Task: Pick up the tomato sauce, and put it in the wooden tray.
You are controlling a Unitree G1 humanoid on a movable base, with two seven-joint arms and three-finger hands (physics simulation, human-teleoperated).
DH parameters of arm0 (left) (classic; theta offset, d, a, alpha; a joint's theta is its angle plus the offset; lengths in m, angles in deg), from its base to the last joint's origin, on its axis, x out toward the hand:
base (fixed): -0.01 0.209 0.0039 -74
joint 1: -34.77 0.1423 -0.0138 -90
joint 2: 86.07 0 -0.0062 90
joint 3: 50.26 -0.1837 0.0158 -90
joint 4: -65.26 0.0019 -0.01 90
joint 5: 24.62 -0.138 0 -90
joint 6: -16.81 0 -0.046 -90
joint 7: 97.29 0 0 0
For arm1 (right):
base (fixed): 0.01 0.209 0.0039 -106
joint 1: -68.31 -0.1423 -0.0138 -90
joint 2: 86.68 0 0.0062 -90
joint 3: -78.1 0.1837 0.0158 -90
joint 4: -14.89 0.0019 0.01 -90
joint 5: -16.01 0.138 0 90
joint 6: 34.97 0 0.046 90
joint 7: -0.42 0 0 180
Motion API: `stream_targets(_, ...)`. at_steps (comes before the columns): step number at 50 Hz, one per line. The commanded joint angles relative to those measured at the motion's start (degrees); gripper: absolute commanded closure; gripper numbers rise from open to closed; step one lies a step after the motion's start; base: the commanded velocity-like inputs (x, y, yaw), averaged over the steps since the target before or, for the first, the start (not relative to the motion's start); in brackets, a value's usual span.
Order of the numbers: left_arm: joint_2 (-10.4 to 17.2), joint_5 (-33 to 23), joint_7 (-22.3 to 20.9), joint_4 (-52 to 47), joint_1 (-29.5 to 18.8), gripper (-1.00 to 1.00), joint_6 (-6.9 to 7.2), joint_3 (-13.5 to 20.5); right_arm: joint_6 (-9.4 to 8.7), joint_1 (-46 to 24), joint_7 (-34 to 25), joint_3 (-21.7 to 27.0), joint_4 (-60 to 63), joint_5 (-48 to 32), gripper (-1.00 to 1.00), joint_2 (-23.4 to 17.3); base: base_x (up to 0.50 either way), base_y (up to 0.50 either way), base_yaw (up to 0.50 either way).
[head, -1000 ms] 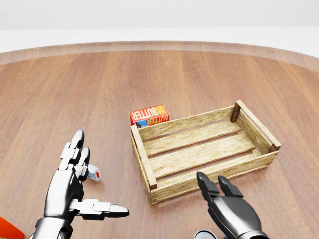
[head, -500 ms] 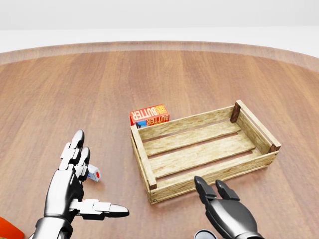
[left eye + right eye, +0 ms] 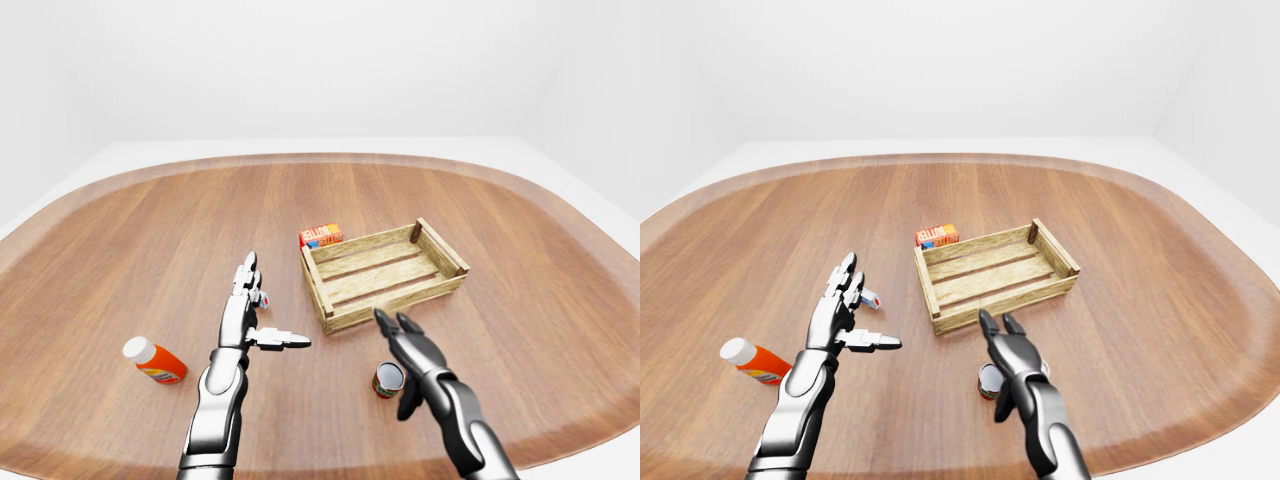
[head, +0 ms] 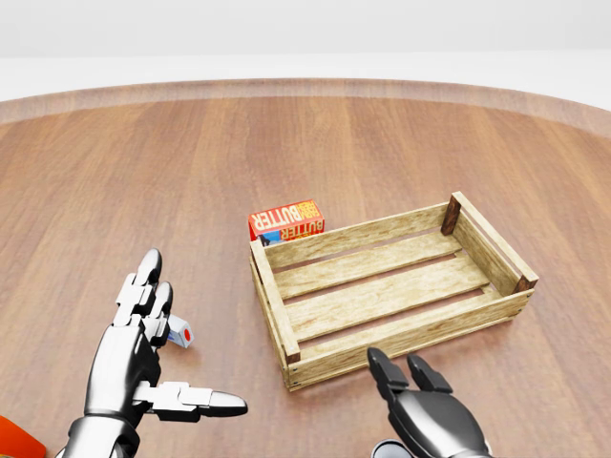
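Note:
The tomato sauce is a small can (image 3: 387,379) standing upright on the wooden table, below the tray in the left-eye view. The wooden tray (image 3: 326,297) is a slatted crate and holds nothing. My right hand (image 3: 399,347) is open. It hovers over the can's right side, with the fingers pointing at the tray and the thumb down beside the can. My left hand (image 3: 264,316) is open and empty, left of the tray, with the fingers spread. In the head view only the can's rim (image 4: 389,448) shows at the bottom edge.
A red butter box (image 3: 321,235) lies against the tray's top-left corner. A small white and red object (image 4: 179,335) lies by my left hand's fingers. An orange bottle with a white cap (image 3: 155,361) lies at the lower left. The table's rounded edge runs all around.
My right hand has moved down in the head view, drawing back from the tray towards the can. The left hand and the objects have not moved.

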Motion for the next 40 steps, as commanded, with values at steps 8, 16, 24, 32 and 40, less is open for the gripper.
stream_targets(8,0.0,0.1,-0.1,-0.1,0.0,-1.0,0.09,0.0,0.39,-1.3,1.1,-1.1,-3.4,-0.3,-1.0,0.2,0.0,0.0,0.0)
stream_targets(16,0.0,0.1,-0.1,-0.1,0.0,-1.0,0.17,0.0,0.7,-2.2,1.8,-1.3,-5.2,-0.2,-1.0,0.2,0.0,0.0,0.0)
stream_targets(24,0.0,0.2,-0.1,0.0,0.0,-1.0,0.11,0.1,0.88,-2.8,2.4,-1.5,-6.9,-0.3,-1.0,0.2,0.0,0.0,0.0)
stream_targets(32,0.0,0.2,-0.1,-0.1,0.0,-1.0,0.18,0.0,1.25,-3.1,3.4,-1.9,-8.9,-0.3,-1.0,0.3,0.0,0.0,0.0)
stream_targets(40,0.0,0.1,-0.1,-0.2,0.1,-1.0,0.19,0.0,1.28,-3.6,4.6,-2.0,-11.4,0.2,-1.0,0.3,0.0,0.0,0.0)
